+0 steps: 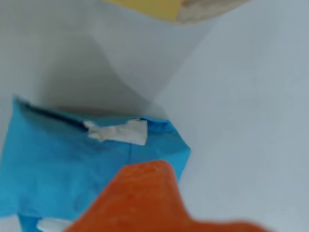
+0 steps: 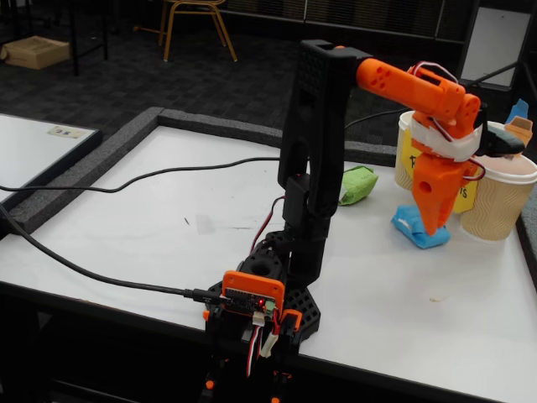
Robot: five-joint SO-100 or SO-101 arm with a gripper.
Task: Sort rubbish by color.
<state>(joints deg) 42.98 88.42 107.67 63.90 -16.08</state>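
Where pincer (image 2: 434, 227) points, blue wad (image 2: 417, 228) beneath.

Gripper (image 2: 434, 225) sits over one wad (image 2: 417, 230) on the counter (image 2: 168, 227). Another wad (image 2: 358, 184) lies left of it. Cups (image 2: 495, 197) stand behind.

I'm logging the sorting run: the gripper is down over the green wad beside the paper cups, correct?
Not quite: the gripper is down over the blue wad beside the paper cups, as the fixed view shows. The green wad lies apart, behind the arm.
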